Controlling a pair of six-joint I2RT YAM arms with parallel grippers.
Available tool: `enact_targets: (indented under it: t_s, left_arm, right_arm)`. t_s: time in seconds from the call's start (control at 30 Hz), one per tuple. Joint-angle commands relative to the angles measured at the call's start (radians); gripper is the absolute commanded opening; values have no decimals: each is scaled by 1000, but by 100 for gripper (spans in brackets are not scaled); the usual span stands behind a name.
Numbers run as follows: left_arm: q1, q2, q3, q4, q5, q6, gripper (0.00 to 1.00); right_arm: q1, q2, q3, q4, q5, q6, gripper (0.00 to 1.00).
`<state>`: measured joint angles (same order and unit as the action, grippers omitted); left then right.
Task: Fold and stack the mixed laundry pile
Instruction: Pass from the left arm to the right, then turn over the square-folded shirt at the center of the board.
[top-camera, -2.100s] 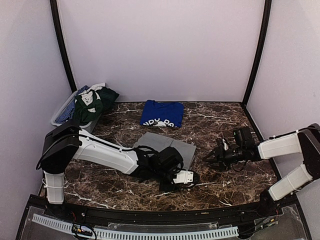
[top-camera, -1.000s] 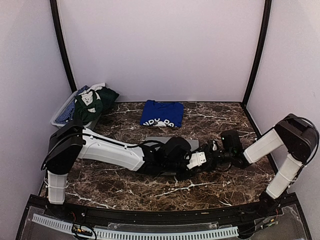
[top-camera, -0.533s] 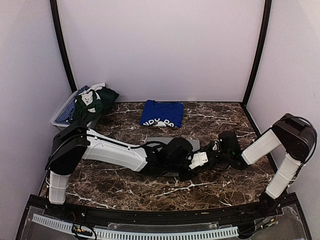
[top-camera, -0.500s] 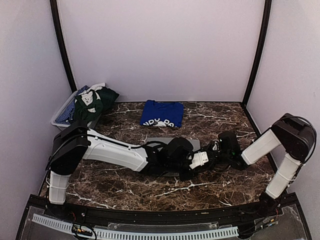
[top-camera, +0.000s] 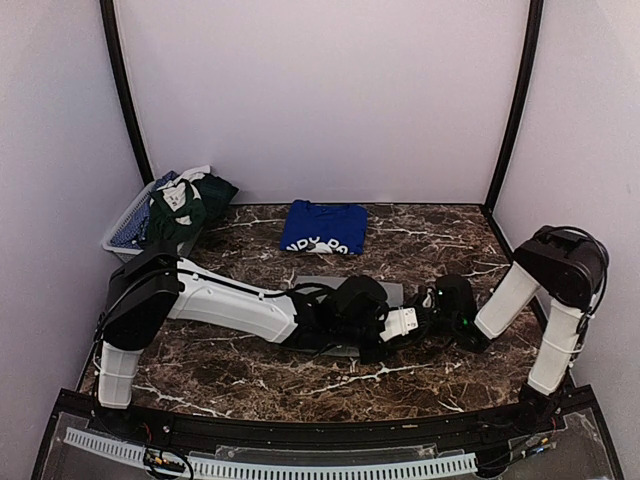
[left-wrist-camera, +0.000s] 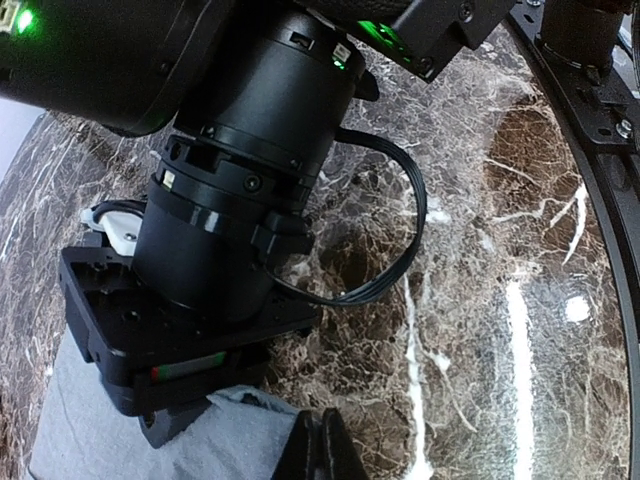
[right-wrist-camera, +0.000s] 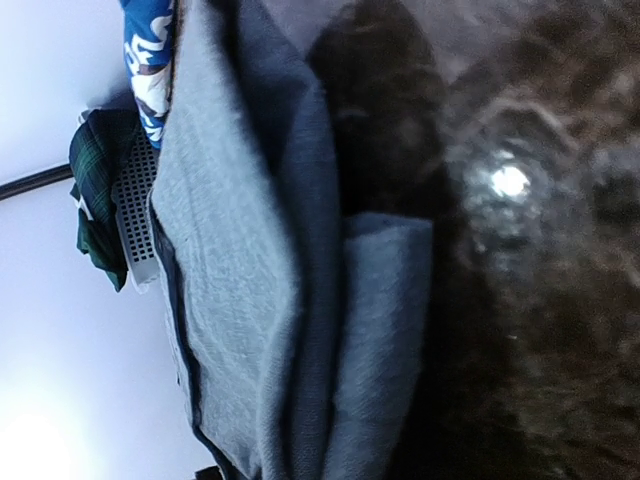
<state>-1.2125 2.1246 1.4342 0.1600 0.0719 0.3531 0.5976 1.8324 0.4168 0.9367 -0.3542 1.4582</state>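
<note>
Grey polo shirt (right-wrist-camera: 230, 260), one, lay mostly covered; I counted one blue T-shirt (top-camera: 323, 227) and one heaped basket (top-camera: 124, 226). Left gripper (left-wrist-camera: 320, 447) sat pressed together; right gripper (left-wrist-camera: 165, 420) I couldn't read.

Robotics test cell, not a household laundry room: a left arm (top-camera: 230, 300) and a right arm (top-camera: 560, 300), white and black, are bolted at the near edge of a marble-patterned table (top-camera: 420, 240). Plain pale panels (top-camera: 320, 100) box it in on three sides between black posts (top-camera: 125, 100). A slotted white cable duct (top-camera: 270, 465) lines the front. A folded blue T-shirt (top-camera: 323, 227) and a mesh basket (top-camera: 125, 225) heaped with clothes (top-camera: 180, 205) supply the domestic touch.
</note>
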Motion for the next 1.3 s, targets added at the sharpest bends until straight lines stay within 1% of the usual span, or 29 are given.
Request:
enact_targets:
  t_s: [0.0, 0.03, 0.07, 0.1, 0.13, 0.17, 0.2, 0.23, 0.27, 0.37, 0.43, 0.6, 0.7, 0.83, 0.97, 1.03, 1.17, 1.27]
  left_arm:
    - [1, -7, 25, -18, 35, 21, 11]
    - [1, -9, 27, -28, 29, 17, 23]
    - [1, -14, 30, -35, 17, 4, 28]
    - [1, -19, 30, -48, 8, -12, 40]
    - [1, -30, 25, -53, -14, -21, 45]
    - [1, -38, 20, -59, -25, -31, 53]
    - [1, -56, 4, -58, -49, -35, 57]
    - [1, -66, -5, -57, -70, -45, 65]
    - [1, -85, -25, -58, -103, -52, 68]
    - [17, -136, -72, -72, -140, -105, 83]
    - [32, -166, -101, -82, -147, -142, 85]
    - [65, -246, -187, -69, -184, -213, 87]
    - [79, -301, -249, -51, -190, -245, 88]
    - [88, -348, -301, -33, -197, -257, 88]
    - [95, -383, -335, -19, -198, -260, 88]
    - [98, -398, -347, -13, -192, -264, 88]
    - [101, -417, -366, -1, -189, -267, 88]
    - [105, -432, -377, -6, -187, -266, 88]
  right_arm:
    - [8, 17, -30, 68, 41, 1, 0]
    - [7, -4, -27, 30, 49, -19, 0]
    - [7, -33, -20, -24, 57, -43, 0]
    - [5, -66, -8, -103, 65, -73, 0]
    - [2, -107, 9, -190, 71, -107, 0]
    - [-2, -144, 29, -287, 72, -150, 0]
    - [-9, -193, 51, -378, 70, -195, 0]
    - [-17, -228, 72, -463, 66, -240, 0]
    - [-28, -255, 91, -543, 59, -282, 0]
    - [-65, -326, 137, -759, 37, -406, 0]
    - [-96, -358, 168, -888, 14, -485, 0]
    - [-165, -419, 250, -1155, -15, -679, 0]
    - [-216, -454, 324, -1320, 19, -796, 0]
    - [-273, -500, 422, -1475, 71, -924, 0]
    - [-311, -505, 533, -1628, 160, -1054, 0]
    - [-318, -495, 598, -1713, 231, -1100, 0]
    - [-321, -499, 720, -1834, 410, -1149, 0]
    - [-327, -499, 807, -1905, 492, -1176, 0]
